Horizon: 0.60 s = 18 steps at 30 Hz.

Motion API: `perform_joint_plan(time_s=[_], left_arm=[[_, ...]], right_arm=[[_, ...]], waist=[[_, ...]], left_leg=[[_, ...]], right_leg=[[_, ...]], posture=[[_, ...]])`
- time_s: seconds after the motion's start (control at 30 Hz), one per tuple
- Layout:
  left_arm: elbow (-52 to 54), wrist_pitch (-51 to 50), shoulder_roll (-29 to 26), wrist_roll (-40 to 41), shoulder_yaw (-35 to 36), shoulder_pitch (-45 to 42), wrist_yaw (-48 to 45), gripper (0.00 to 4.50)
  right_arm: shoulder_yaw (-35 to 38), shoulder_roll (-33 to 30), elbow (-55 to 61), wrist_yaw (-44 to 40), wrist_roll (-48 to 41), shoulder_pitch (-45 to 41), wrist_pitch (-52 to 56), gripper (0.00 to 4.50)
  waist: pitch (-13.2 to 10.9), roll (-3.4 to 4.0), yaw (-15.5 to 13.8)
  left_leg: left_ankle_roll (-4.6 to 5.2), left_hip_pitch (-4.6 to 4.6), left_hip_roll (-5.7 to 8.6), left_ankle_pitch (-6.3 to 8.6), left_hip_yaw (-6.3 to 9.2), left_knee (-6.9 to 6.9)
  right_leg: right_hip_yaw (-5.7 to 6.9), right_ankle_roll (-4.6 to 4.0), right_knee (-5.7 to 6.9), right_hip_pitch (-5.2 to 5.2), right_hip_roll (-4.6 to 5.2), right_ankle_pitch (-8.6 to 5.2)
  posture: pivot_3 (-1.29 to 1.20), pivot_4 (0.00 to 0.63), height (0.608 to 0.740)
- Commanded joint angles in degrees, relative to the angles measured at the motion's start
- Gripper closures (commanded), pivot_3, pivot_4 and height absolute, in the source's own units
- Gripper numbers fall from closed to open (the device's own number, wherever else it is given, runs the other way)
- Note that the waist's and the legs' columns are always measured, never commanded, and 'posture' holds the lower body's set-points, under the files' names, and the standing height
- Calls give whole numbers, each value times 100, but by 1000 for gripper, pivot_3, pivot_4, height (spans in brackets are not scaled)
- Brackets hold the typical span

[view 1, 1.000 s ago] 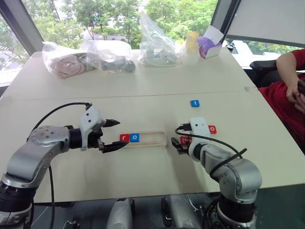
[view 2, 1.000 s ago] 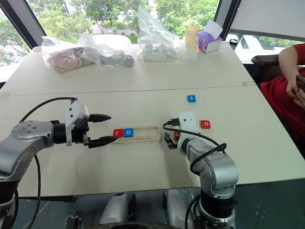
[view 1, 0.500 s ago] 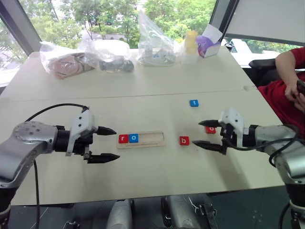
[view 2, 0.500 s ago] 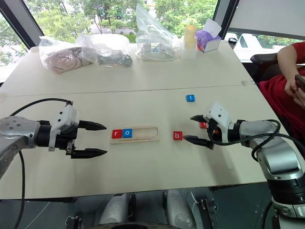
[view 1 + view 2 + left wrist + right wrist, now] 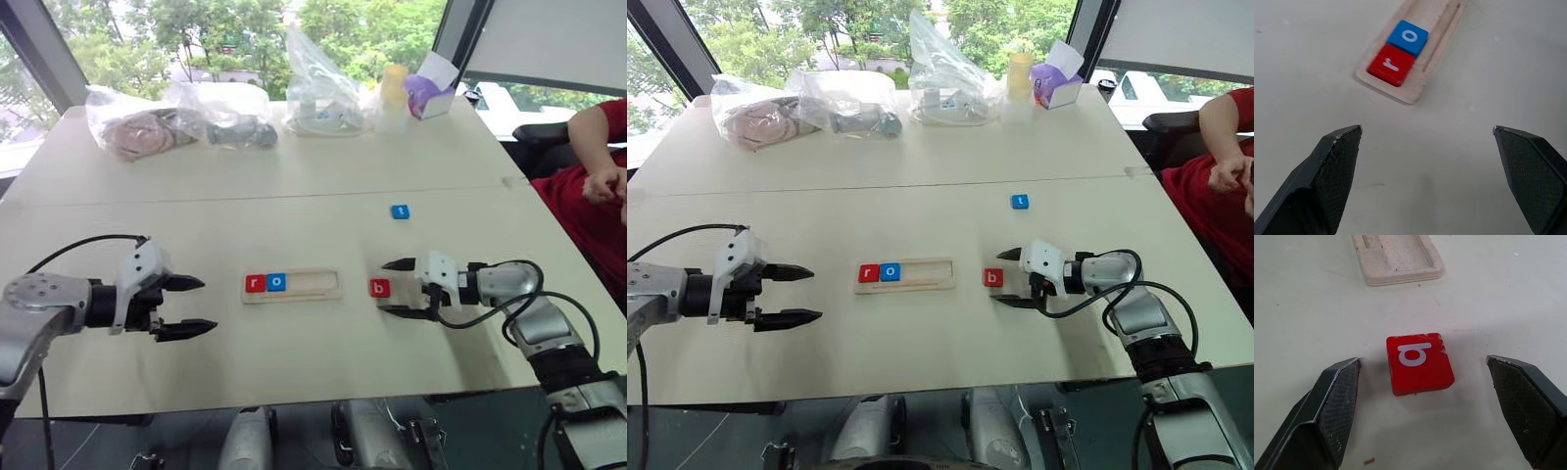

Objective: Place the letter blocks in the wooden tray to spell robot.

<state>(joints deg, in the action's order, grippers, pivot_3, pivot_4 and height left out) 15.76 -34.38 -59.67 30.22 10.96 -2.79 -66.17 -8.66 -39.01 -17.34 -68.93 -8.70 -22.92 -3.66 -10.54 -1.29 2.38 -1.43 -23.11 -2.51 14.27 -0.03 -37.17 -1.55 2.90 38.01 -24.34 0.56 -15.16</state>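
We see both arms built of rounded silver-grey metal segments with black bands at the joints. Each wrist ends in a white plastic housing carrying a black gripper. The left gripper point(image 5: 189, 305) and right gripper point(image 5: 395, 288) each have two black fingers tapering to points; in the wrist views the inner pads point(image 5: 1334, 396) show a fine cross-hatched grip texture. Black cables loop loosely outside both forearms, running from arm to wrist housing. At the right edge a person point(image 5: 588, 186) wears a red short-sleeved top.

plastic bags point(image 5: 186, 117), tissue box point(image 5: 433, 93), seated person point(image 5: 588, 186)
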Motion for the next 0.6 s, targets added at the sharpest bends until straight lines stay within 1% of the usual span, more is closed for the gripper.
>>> perform_joint_plan(time_s=[0.03,0.07,0.17,0.2,0.23,0.37,0.5,0.6], left_arm=[[136,67,-72,-4,185,0,13,0],[143,58,-75,-4,192,-2,16,0],[133,37,-86,1,216,-35,32,0],[88,50,-103,-15,235,-36,25,0],[16,73,-121,-47,248,-49,25,0],[-316,122,-122,-96,323,-205,30,0],[-179,-28,-92,36,370,-305,25,0],[-106,-41,2,23,315,-337,127,0]], right_arm=[[-28,105,-211,-199,-113,-46,151,809],[-47,115,-234,-240,-105,-51,134,1122],[-78,168,-255,-259,-46,-73,76,2650],[-76,212,-177,-243,-77,-109,172,3257],[-65,259,-126,-209,-101,-170,249,3360],[-115,443,180,-174,-183,-629,721,3360],[-315,952,468,43,-191,-1386,1347,3360],[-570,1450,322,336,14,-1711,1477,3360]], waist=[[0,0,3],[0,0,10],[0,0,17],[0,0,17],[0,0,15],[-2,3,26],[-4,6,21],[-3,4,9]], left_leg=[[0,3,0,0,0,1],[0,3,-1,0,0,1],[0,9,-5,0,-6,3],[0,10,-6,0,-8,2],[0,13,-6,0,-11,2],[0,22,-10,0,-24,3],[0,20,-13,0,-30,8],[0,16,-15,0,-28,13]], right_leg=[[0,0,0,3,0,0],[0,0,0,3,0,0],[-2,1,3,3,-1,2],[-2,0,4,3,-1,3],[-5,-1,6,3,-1,3],[-16,-8,9,2,-6,6],[-21,-1,11,-5,-8,10],[-20,11,10,-8,-7,15]], posture=[[0,150,740],[0,150,740],[0,150,740],[0,150,740],[0,150,740],[0,150,740],[0,150,740],[0,150,740]])
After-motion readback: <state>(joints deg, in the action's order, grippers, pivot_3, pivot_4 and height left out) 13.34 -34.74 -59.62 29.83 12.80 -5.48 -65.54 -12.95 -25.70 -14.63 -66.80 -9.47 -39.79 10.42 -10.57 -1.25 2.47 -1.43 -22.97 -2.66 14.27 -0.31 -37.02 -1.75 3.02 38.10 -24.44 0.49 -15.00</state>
